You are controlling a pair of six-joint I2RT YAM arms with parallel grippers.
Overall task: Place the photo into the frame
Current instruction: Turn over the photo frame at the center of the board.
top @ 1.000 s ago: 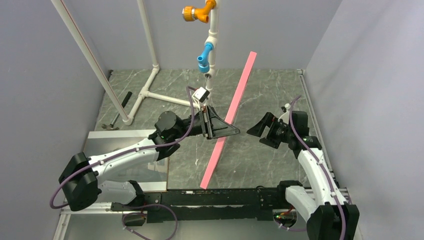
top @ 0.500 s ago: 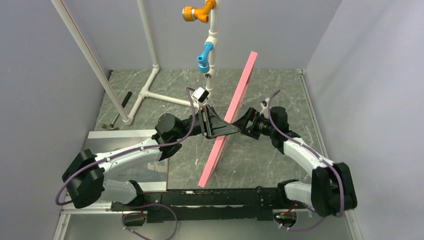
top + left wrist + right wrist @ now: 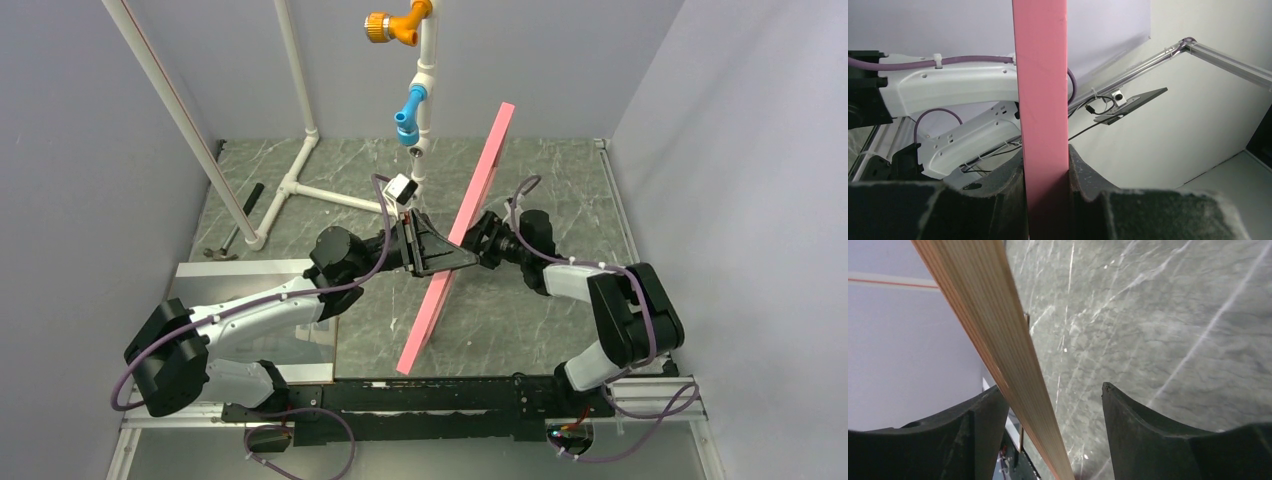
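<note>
Right wrist view: frame (image 3: 993,325) runs lengthwise between right gripper (image 3: 1053,400) fingers, apart, gap on one side; left gripper (image 3: 1045,170), opp. face, is clamped on frame.

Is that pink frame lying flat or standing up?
Up on edge, leaning: the frame shows only its thin side from above, pinched by the left gripper.

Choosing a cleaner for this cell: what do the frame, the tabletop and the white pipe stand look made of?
Frame: likely wood, matte pink on one side, bare tan with grain lines on the other. Tabletop: grey-green with white veins, marble or a printed look-alike; unclear which. Pipe stand: smooth white tubes with moulded joints, probably plastic.
</note>
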